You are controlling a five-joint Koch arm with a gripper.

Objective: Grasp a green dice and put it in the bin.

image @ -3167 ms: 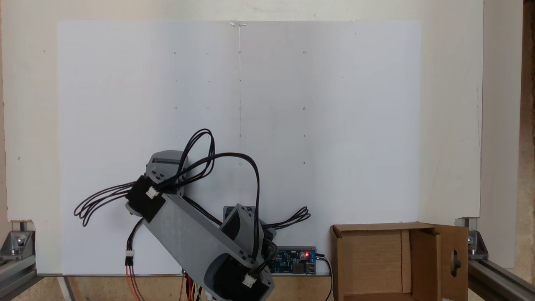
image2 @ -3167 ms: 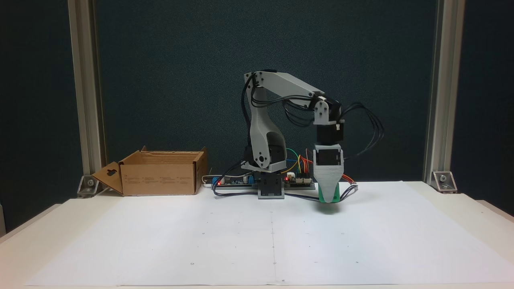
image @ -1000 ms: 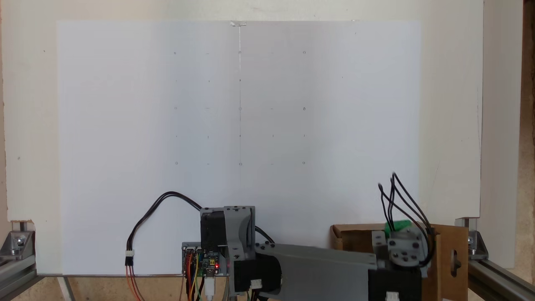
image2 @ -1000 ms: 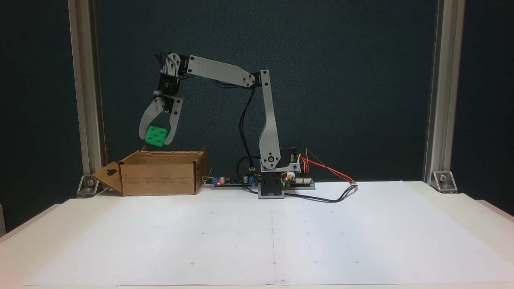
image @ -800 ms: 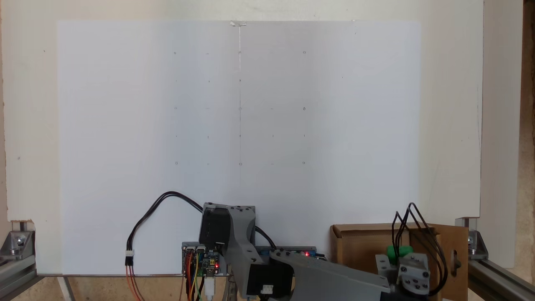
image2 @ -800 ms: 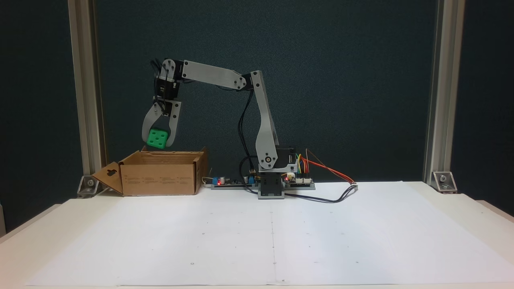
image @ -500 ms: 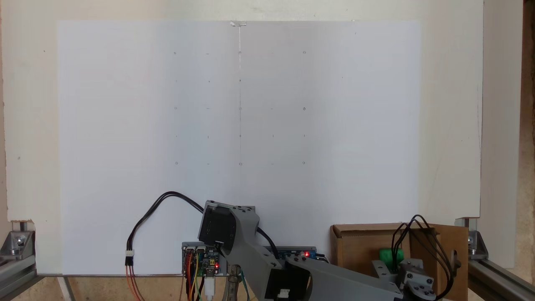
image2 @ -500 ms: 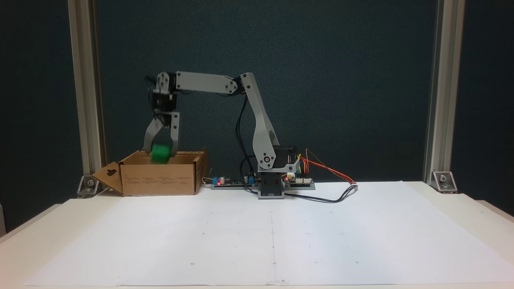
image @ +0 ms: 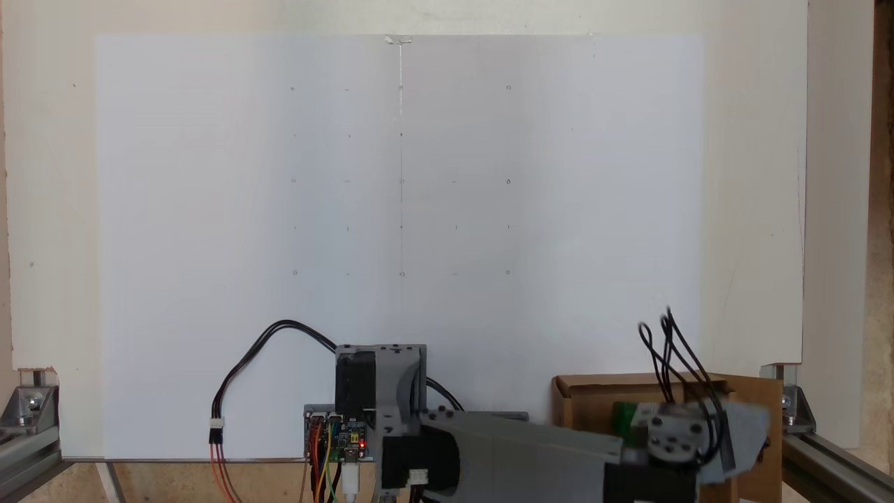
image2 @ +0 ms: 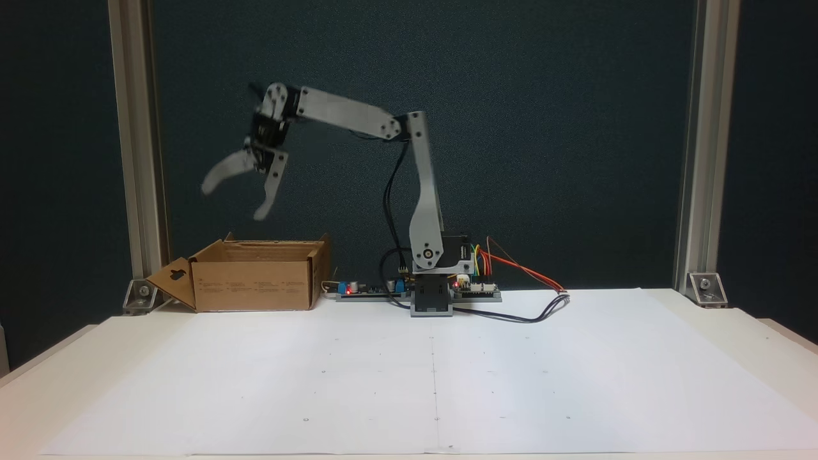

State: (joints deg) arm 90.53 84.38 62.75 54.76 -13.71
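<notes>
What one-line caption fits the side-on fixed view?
Grey robot arm's claw hangs open and empty above the brown cardboard box on the white table.

Brown matt cardboard bin (image2: 255,281)

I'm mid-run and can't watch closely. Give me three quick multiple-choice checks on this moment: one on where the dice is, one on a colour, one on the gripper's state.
1. Where is the green dice?
A. On the white paper
B. Inside the bin
C. Between the fingers

2. What colour is the bin?
A. Brown
B. Blue
C. White

3. How does the gripper stand?
A. Shut on the dice
B. Shut and empty
C. Open and empty

Answers:
1. B: in a fixed view a green patch sits within the box walls, beside the arm's wrist.
2. A: both fixed views show plain brown cardboard.
3. C: the two fingers are spread wide above the bin with nothing between them, though blurred.
</notes>
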